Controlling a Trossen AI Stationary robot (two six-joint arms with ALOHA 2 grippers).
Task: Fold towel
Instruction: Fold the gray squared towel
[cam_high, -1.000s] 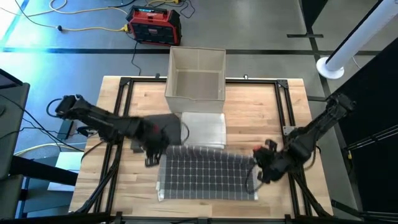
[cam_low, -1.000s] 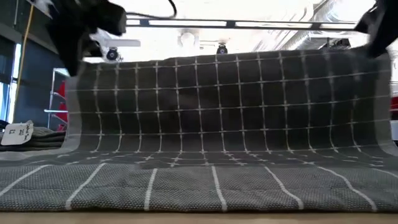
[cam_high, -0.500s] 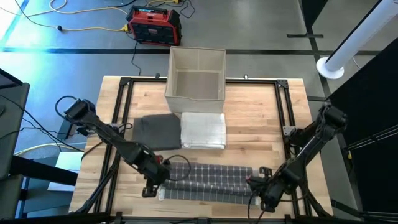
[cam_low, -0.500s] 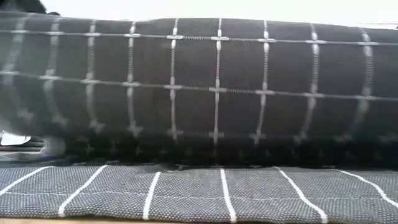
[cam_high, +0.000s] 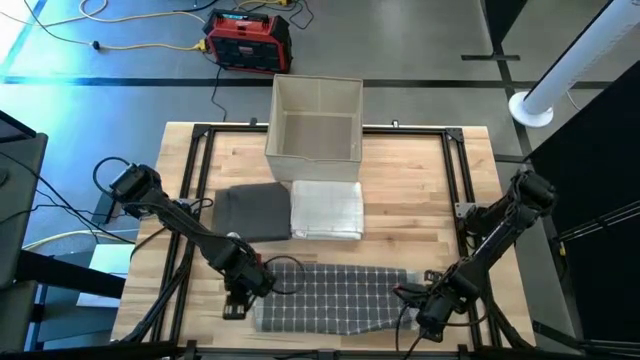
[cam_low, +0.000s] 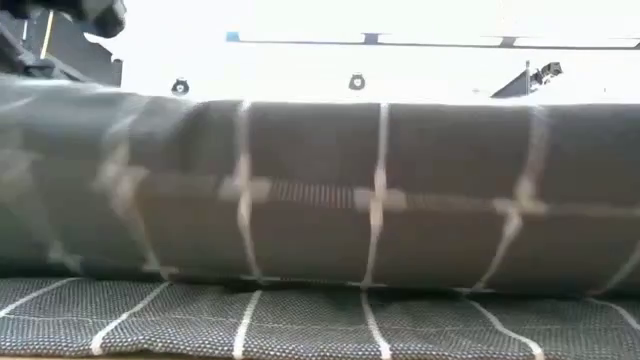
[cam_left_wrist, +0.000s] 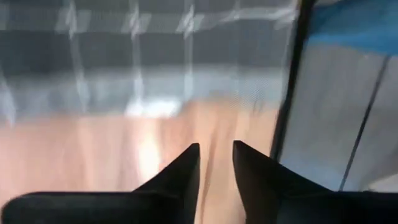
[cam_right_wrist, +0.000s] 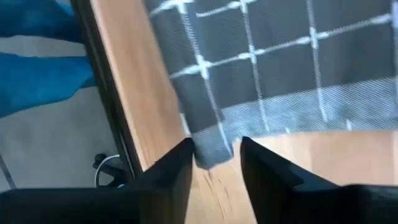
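Note:
The dark grey towel (cam_high: 330, 298) with white grid lines lies folded over along the table's near edge. It fills the low view, its upper layer (cam_low: 380, 200) bulging over the lower one. My left gripper (cam_high: 238, 300) stands open just off the towel's left end, with only bare wood between its fingers (cam_left_wrist: 216, 155). My right gripper (cam_high: 425, 310) is open at the towel's right end. The towel's corner (cam_right_wrist: 208, 140) lies between the right gripper's fingertips (cam_right_wrist: 214, 149). My right gripper has the towel's right near corner (cam_right_wrist: 211, 152) lying on the table between its open fingers, which come in low from the table's right. Whether either finger touches the cloth, I cannot tell.
A folded dark grey cloth (cam_high: 250, 212) and a folded white cloth (cam_high: 327, 210) lie side by side at mid-table. A beige bin (cam_high: 317, 120) stands at the far edge. Black frame rails (cam_high: 195, 180) run along the table's sides.
Both grippers have carried the towel's raised far edge toward the table's near edge and down, folding the upper half over the lower. Both have then opened and let go. The towel now lies doubled along the near edge.

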